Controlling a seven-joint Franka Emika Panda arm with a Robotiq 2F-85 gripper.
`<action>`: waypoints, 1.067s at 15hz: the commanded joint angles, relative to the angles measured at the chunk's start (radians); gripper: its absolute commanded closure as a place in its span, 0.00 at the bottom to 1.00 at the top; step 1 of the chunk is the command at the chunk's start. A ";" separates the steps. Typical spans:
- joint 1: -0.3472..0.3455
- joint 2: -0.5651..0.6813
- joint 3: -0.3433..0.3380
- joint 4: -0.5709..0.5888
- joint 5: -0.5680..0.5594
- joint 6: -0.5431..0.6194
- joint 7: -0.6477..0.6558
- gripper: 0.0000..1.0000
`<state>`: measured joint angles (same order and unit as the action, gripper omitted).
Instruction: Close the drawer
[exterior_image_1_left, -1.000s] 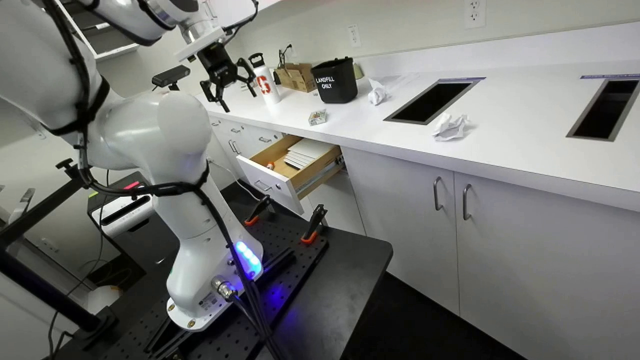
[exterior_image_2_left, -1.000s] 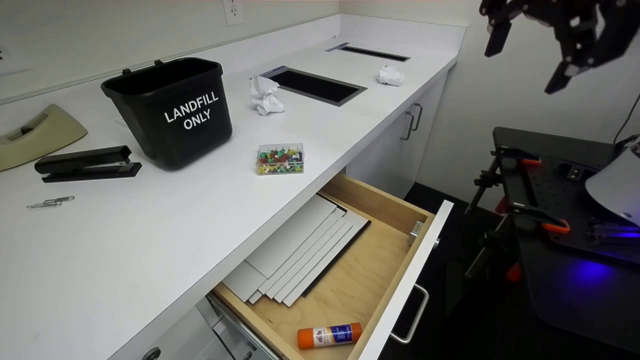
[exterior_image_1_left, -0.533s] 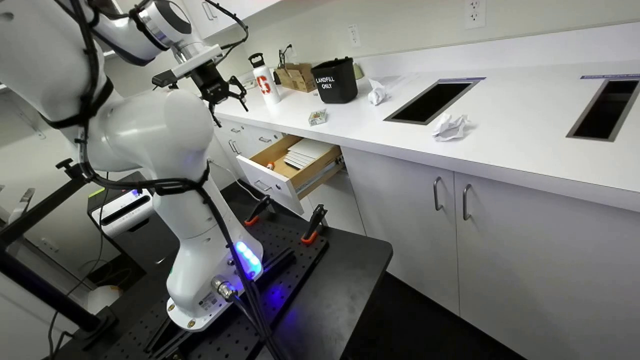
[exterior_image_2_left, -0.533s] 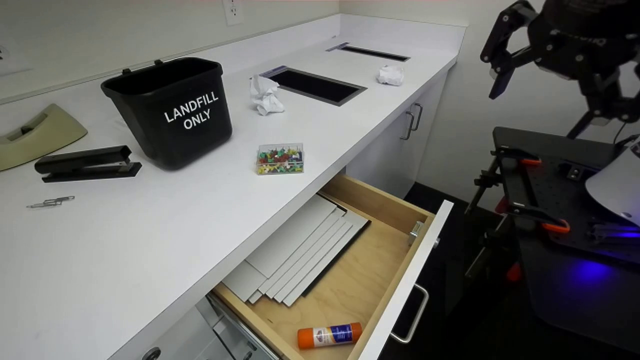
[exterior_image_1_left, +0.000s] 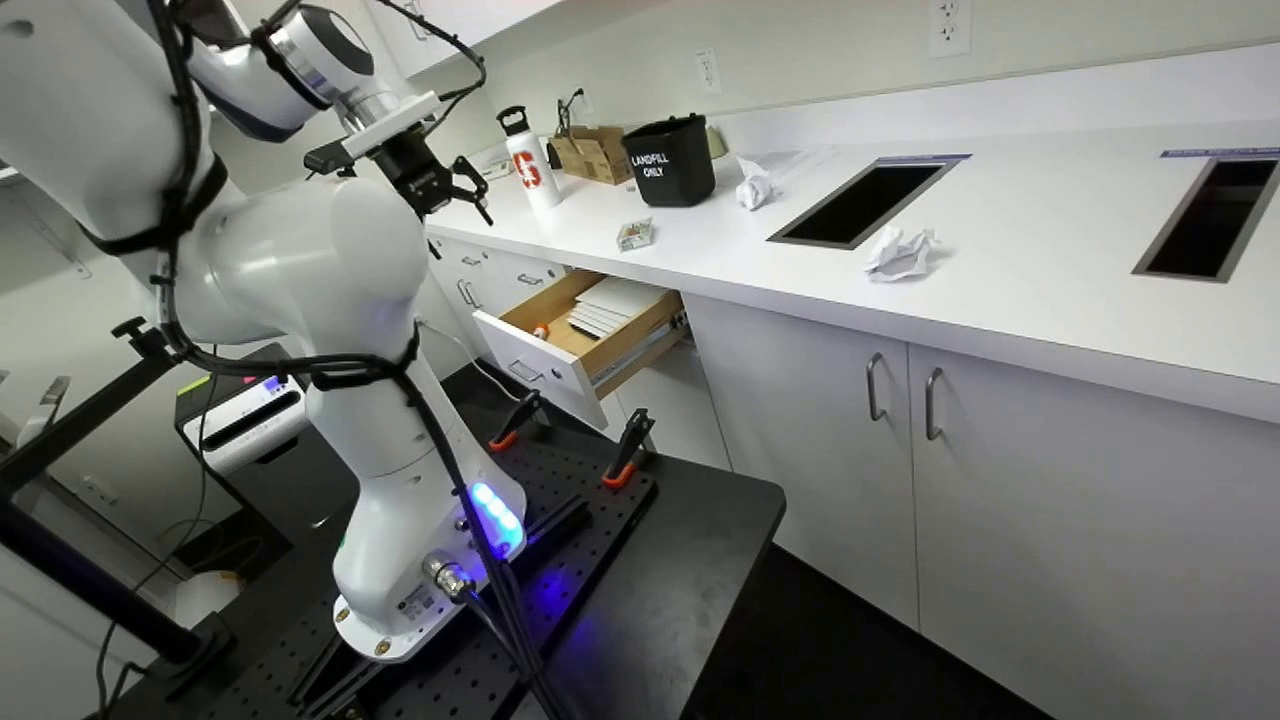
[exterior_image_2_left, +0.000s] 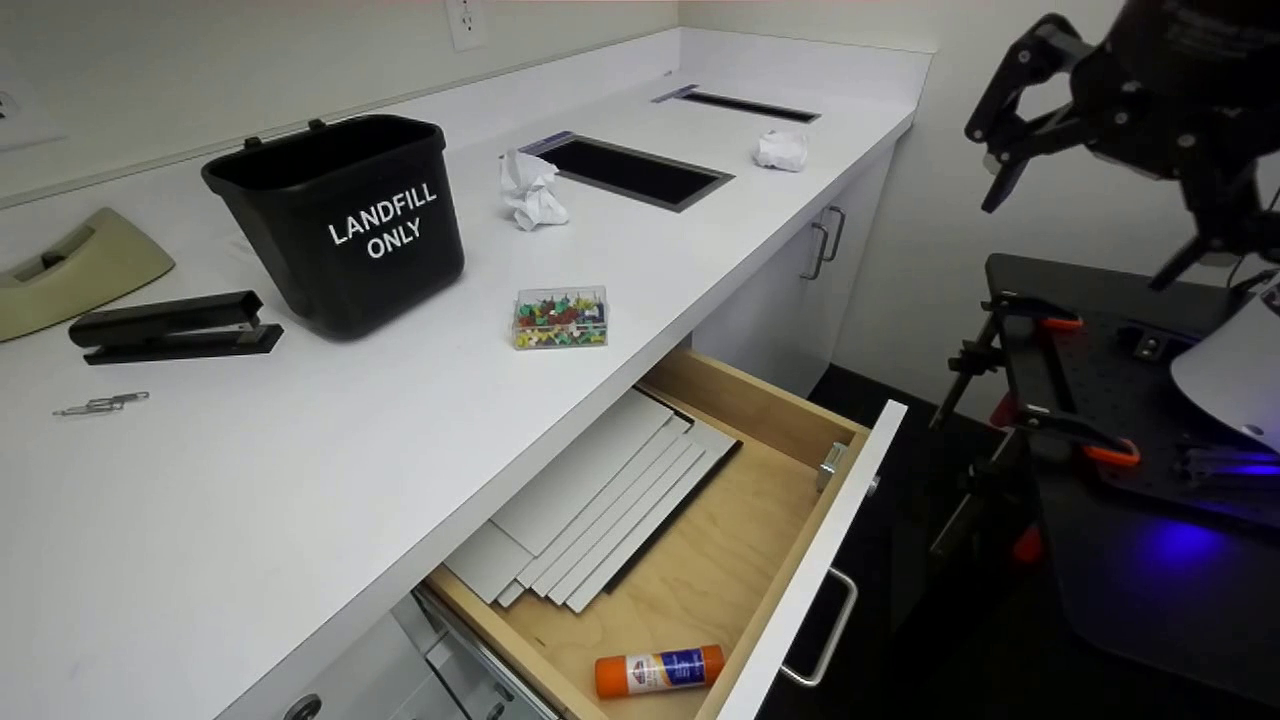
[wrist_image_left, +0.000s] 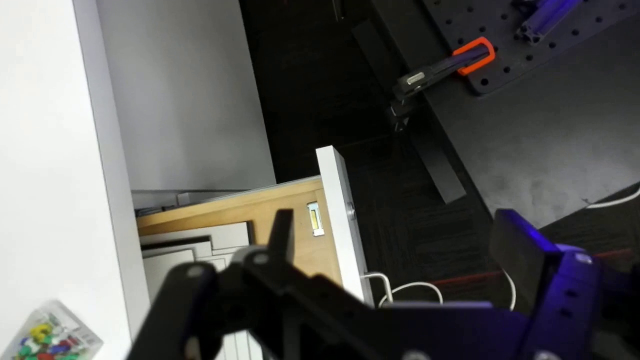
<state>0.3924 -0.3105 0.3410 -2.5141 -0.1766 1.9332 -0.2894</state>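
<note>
In both exterior views, we see the drawer (exterior_image_2_left: 745, 545) sticking out from under the white counter (exterior_image_2_left: 330, 520).
Left to right in an exterior view, we find a tan tape holder (exterior_image_2_left: 115, 270), a black stapler (exterior_image_2_left: 165, 318), a black bin (exterior_image_2_left: 350, 280), a crumpled paper (exterior_image_2_left: 533, 192), a clear box (exterior_image_2_left: 530, 297) and another crumpled paper (exterior_image_2_left: 781, 150) on the counter, with a black table (exterior_image_2_left: 1095, 570) to its right. We can't see what the bin holds; the box holds colored pins (exterior_image_2_left: 560, 316). In the drawer, flat gray boards (exterior_image_2_left: 585, 470) are partly hidden by the counter, and an orange glue stick (exterior_image_2_left: 660, 671) lies farther from it. The drawer has light wood sides (exterior_image_2_left: 755, 405), a white front (exterior_image_2_left: 818, 560) and a metal handle (exterior_image_2_left: 836, 635). Off to the counter's right, the gripper (exterior_image_2_left: 1074, 245) hangs in the air, its fingers (wrist_image_left: 281, 235) spread wide.
</note>
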 joint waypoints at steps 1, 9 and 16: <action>0.073 0.030 0.071 -0.025 -0.040 0.036 -0.020 0.00; 0.143 0.146 0.167 -0.064 -0.157 0.194 -0.012 0.00; 0.134 0.201 0.171 -0.068 -0.298 0.213 -0.102 0.00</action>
<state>0.5319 -0.1332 0.5111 -2.5802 -0.3767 2.1449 -0.3221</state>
